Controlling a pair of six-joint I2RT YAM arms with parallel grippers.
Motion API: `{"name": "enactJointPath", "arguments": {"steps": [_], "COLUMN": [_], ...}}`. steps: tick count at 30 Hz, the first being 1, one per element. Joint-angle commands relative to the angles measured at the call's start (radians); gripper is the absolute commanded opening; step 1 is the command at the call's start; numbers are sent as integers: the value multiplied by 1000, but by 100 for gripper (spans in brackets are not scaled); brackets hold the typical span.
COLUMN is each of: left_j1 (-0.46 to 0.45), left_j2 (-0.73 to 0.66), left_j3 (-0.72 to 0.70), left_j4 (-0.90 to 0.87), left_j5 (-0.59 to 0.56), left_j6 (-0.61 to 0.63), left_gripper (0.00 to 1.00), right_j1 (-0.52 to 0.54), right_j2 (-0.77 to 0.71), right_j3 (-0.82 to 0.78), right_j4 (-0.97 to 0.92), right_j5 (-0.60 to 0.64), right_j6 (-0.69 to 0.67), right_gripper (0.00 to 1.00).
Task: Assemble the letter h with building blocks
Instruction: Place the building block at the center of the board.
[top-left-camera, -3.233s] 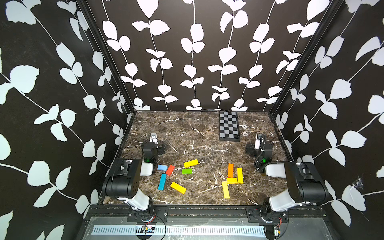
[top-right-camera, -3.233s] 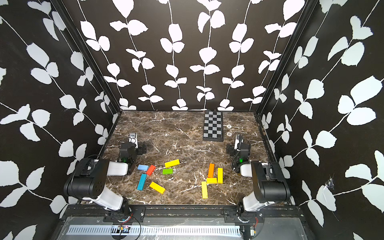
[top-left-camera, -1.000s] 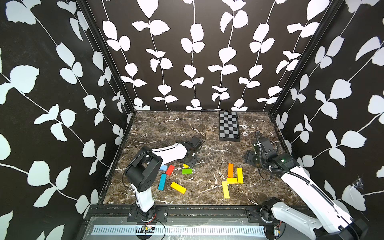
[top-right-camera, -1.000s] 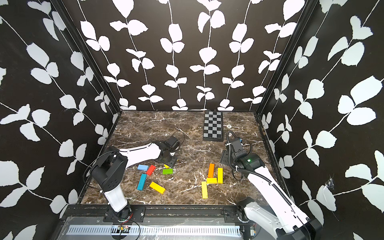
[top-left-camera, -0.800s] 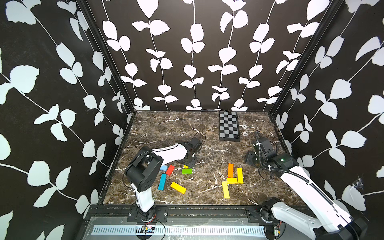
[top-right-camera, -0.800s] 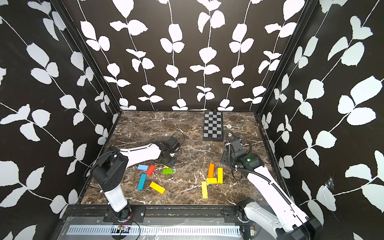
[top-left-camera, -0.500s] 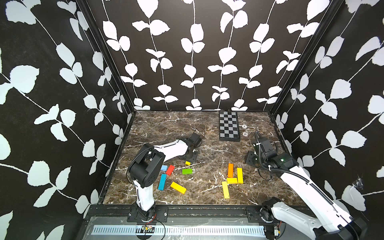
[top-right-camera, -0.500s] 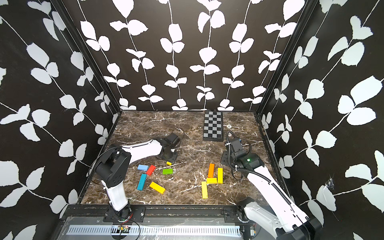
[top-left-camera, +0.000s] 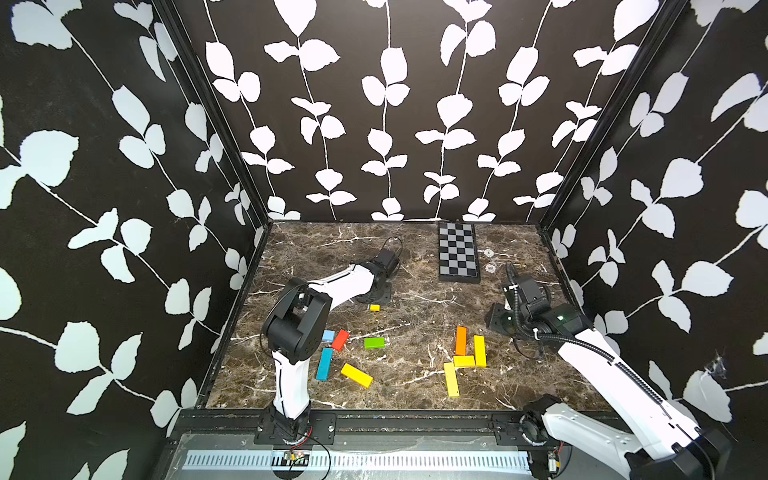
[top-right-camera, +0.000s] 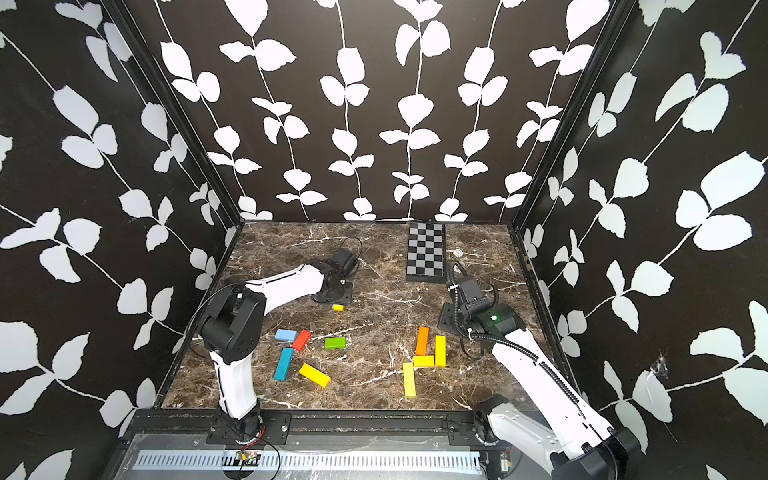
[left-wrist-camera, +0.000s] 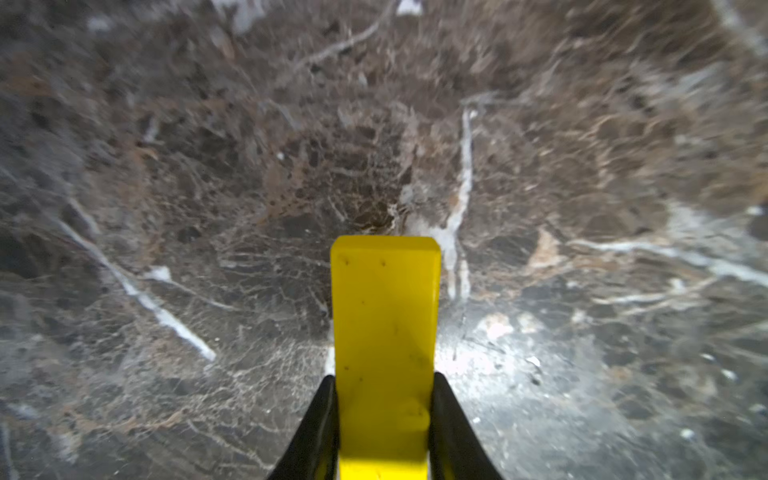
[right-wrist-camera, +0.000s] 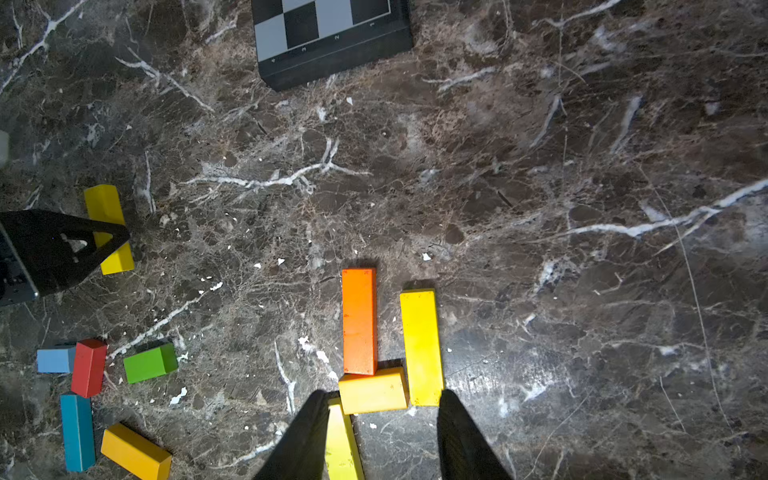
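Note:
My left gripper (left-wrist-camera: 384, 380) is shut on a yellow building block (left-wrist-camera: 385, 307) that sticks out ahead of its fingers, a little above the marble. In both top views its end (top-left-camera: 375, 308) shows under that gripper (top-left-camera: 376, 297). My right gripper (right-wrist-camera: 382, 415) is open above a group of building blocks: an orange bar (right-wrist-camera: 359, 320), a long yellow bar (right-wrist-camera: 420, 345), a short yellow-orange one (right-wrist-camera: 372, 390) across their ends, and a yellow bar (right-wrist-camera: 340, 444) beside one finger. The same group (top-left-camera: 464, 361) lies at the front right.
Loose building blocks lie at the front left: light blue (top-left-camera: 328, 335), red (top-left-camera: 340, 340), green (top-left-camera: 374, 343), blue (top-left-camera: 324, 364) and yellow (top-left-camera: 356, 375). A checkered board (top-left-camera: 458, 257) lies near the back wall. Patterned walls close in three sides.
My left gripper has shut on the yellow block and carried it off the table toward the back. My right gripper has narrowed its jaws and turned as its arm swung out.

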Motion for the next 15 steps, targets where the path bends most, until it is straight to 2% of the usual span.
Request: {"name": "enactJointPath", "arguments": {"steps": [1, 15], "left_j1": [6, 21], "left_j2": [5, 58], "left_j3": [16, 60], "left_j4": [-28, -26], "left_j5": [4, 17], "left_j6": [-25, -19], "left_gripper": [22, 20], "right_j1": [8, 18], "right_j2": [10, 40], "right_j3": [29, 46], "right_j4": [11, 11], "right_j5": [-4, -7], "right_j6": [-9, -16], "right_gripper": [42, 42]}}
